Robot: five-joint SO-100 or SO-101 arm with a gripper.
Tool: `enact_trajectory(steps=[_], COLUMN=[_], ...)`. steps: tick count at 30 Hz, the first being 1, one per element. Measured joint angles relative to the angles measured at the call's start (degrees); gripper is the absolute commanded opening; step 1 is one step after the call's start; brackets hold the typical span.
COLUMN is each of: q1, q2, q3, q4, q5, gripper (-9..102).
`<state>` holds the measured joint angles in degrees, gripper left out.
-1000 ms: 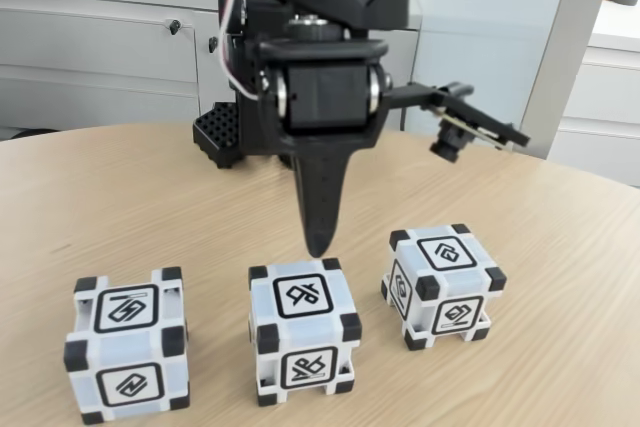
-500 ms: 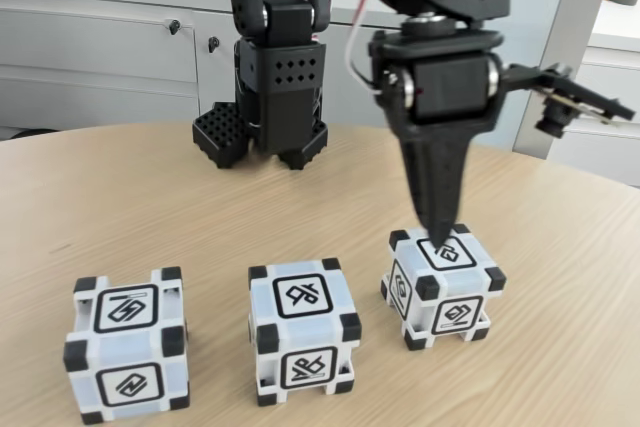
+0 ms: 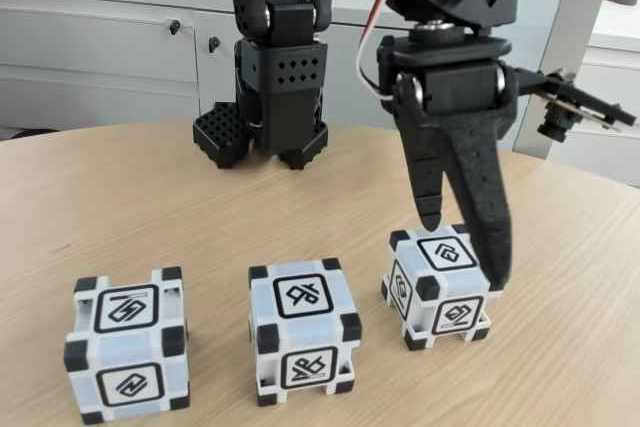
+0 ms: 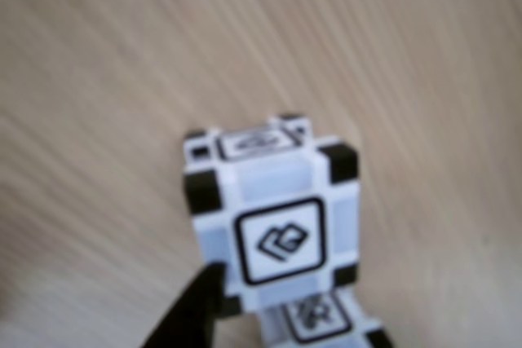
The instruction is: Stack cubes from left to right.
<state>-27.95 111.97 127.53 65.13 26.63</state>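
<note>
Across the frame's lower half you have a pale wooden table [image 3: 150,197], grey cabinets [image 3: 100,57] behind. Your gripper [image 3: 465,247] hangs spread over the right cube [image 3: 440,287]; the middle cube [image 3: 303,332] and left cube [image 3: 128,345] stand apart.

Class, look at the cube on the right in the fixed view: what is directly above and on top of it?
Above the right cube hangs the open gripper, one finger down past its right edge. No cube sits on it. The finger hides that top corner.
</note>
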Motion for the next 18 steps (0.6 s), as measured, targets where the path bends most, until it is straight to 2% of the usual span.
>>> enact_trajectory(steps=[18], q1=[-0.1], q2=[-2.6], q3=[-1.0], q4=[0.0], q5=[-0.1], gripper=[44])
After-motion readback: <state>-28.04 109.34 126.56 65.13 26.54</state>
